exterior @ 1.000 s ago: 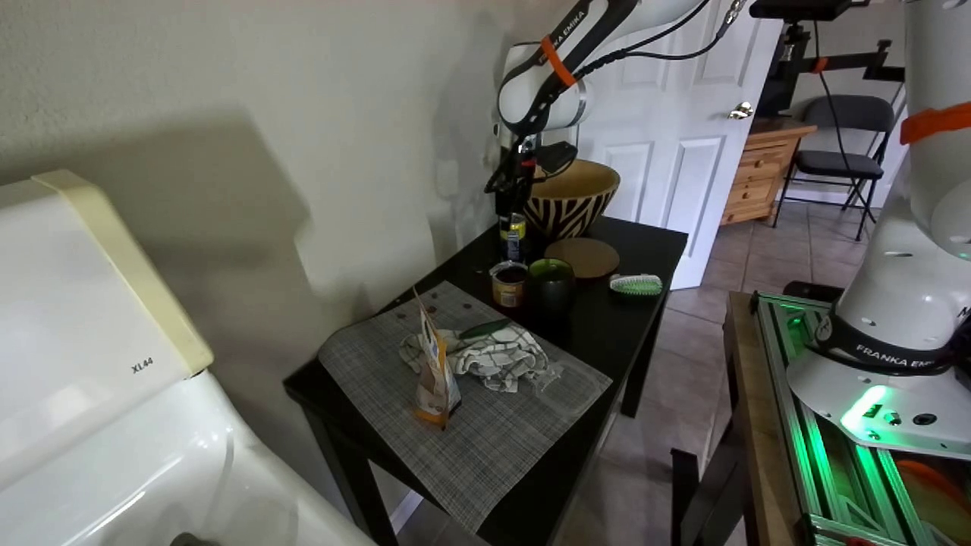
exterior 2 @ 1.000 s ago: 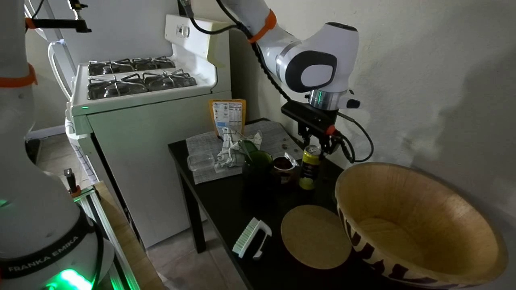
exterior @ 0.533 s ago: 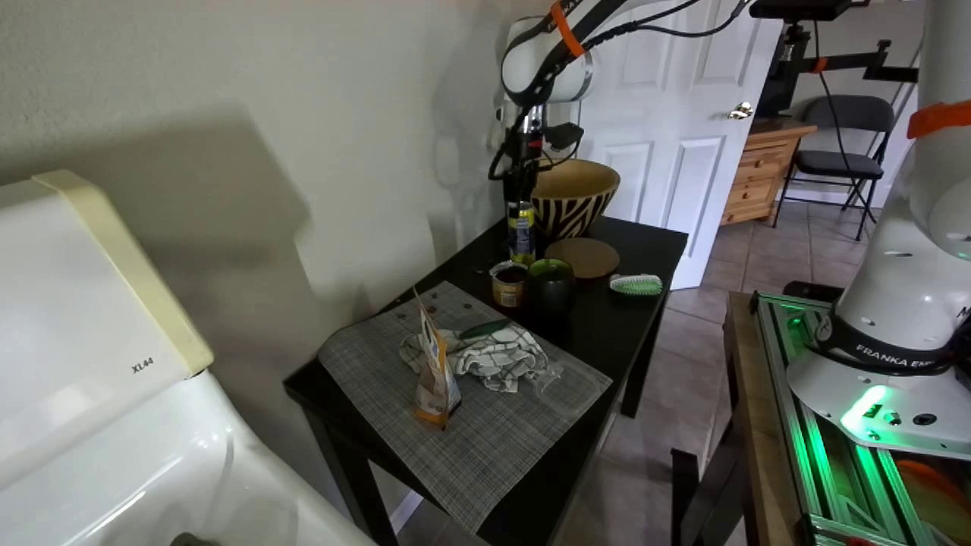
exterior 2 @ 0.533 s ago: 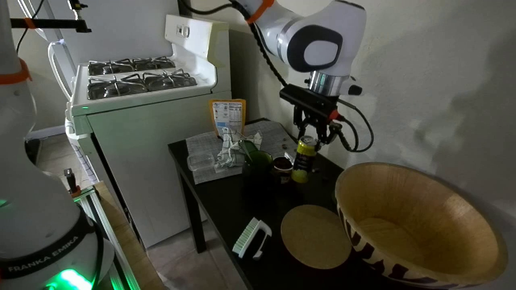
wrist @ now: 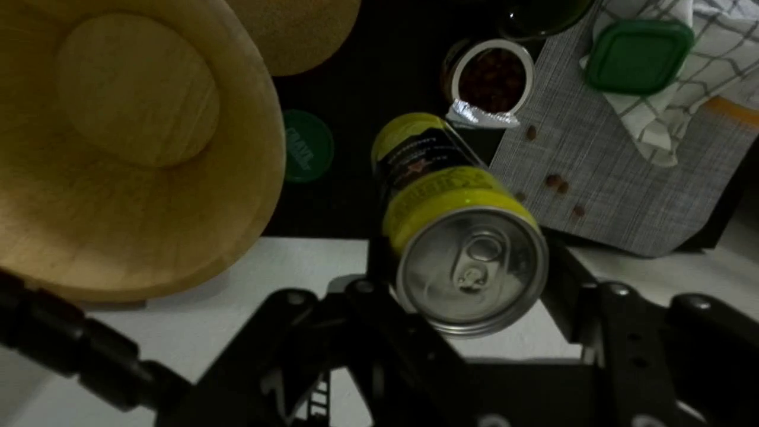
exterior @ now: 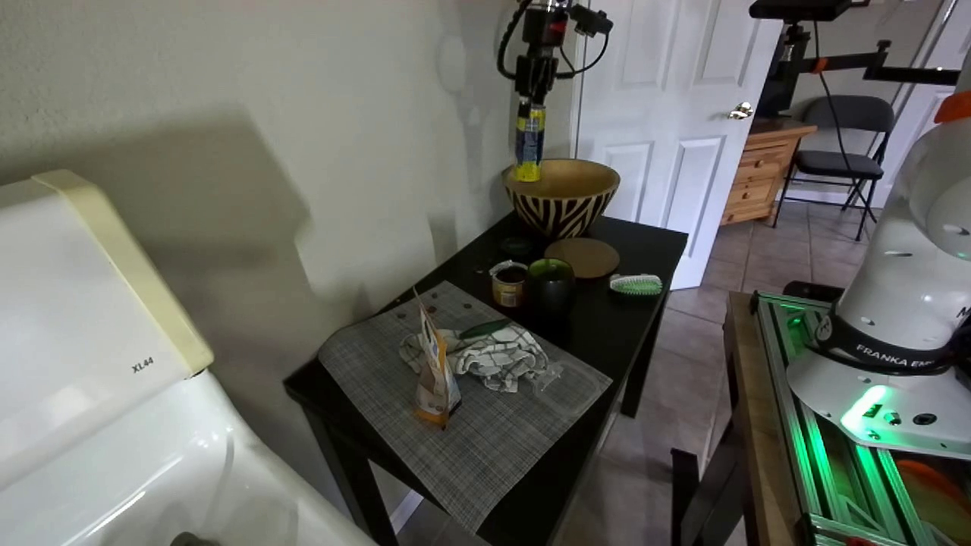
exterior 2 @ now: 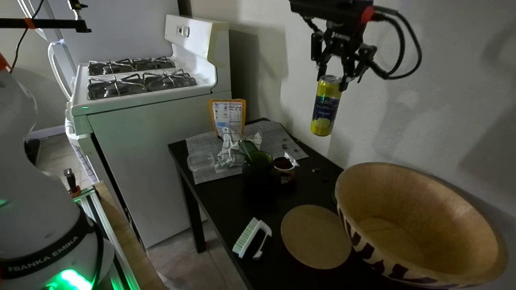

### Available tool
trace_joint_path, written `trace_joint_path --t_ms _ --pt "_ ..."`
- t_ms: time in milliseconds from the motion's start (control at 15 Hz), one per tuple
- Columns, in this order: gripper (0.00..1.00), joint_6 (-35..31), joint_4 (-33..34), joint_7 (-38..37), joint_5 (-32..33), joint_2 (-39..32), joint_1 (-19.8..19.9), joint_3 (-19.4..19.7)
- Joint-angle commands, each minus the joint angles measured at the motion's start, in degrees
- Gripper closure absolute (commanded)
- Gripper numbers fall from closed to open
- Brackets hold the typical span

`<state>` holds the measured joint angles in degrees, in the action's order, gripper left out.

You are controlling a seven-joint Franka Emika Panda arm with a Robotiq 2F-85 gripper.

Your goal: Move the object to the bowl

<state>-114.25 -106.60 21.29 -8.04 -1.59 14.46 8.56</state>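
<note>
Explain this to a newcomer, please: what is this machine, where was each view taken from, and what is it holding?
It is a robot arm, jointed somewhat like your own. Two views look on from outside; the third looks down from the arm's wrist. The end effector, which pinches like finger and thumb, holds a yellow can in the air. On the dark table stands a large striped bowl, probably where the can is meant to go. Nearby are a tan disc, a brush, a dark green cup and an open tub; farther off, a grey mat bears a crumpled cloth and a pouch.
</note>
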Motion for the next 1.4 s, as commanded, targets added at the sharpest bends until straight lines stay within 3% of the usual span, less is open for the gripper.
trace_joint_path --t_ms 0,333,667,867,1133,1333 --pt "0.62 5.8 11.8 -4.8 -1.5 -4.5 1.0 3.4" --pt "0.62 8.2 22.0 -9.8 -3.7 -14.5 5.2 7.2" --pt "0.62 5.9 27.7 -13.2 -7.6 -25.2 10.5 6.4" --pt "0.62 2.4 28.4 -14.2 -10.1 -29.4 11.8 4.7" --pt "0.62 -5.0 25.2 -15.9 -10.5 -30.1 11.8 3.6" --pt "0.62 -7.0 24.1 -18.1 -8.8 -30.3 11.5 4.2"
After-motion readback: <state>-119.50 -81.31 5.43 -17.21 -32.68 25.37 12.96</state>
